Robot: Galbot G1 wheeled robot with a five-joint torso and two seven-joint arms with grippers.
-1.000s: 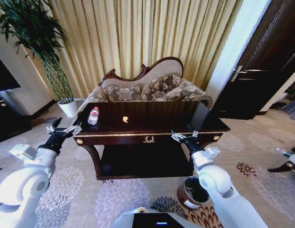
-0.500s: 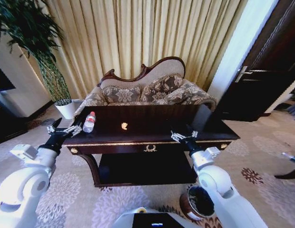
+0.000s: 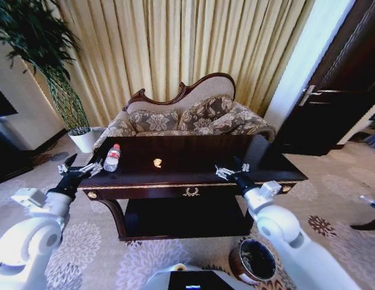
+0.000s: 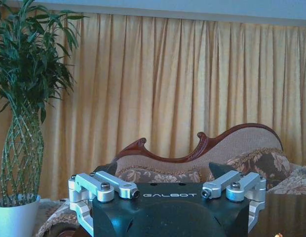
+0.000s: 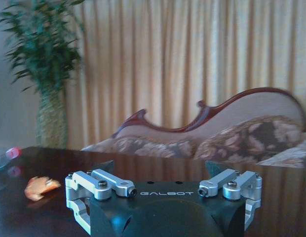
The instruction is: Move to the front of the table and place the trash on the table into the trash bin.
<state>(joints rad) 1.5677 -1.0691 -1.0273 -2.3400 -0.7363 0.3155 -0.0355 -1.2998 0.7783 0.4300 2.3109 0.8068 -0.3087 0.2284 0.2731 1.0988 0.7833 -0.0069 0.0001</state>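
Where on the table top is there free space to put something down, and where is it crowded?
The table is bare between the orange scrap and the right gripper, and beyond it to the right end. The left end is crowded: the bottle lies there, with the left gripper just outside that corner.

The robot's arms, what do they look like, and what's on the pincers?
Both arms are chunky, rounded white shells with black wrists. The left pincer and right pincer each have a black body with silver metal links and bolts leading to dark fingers. White letters on the black body spell GALBOT.
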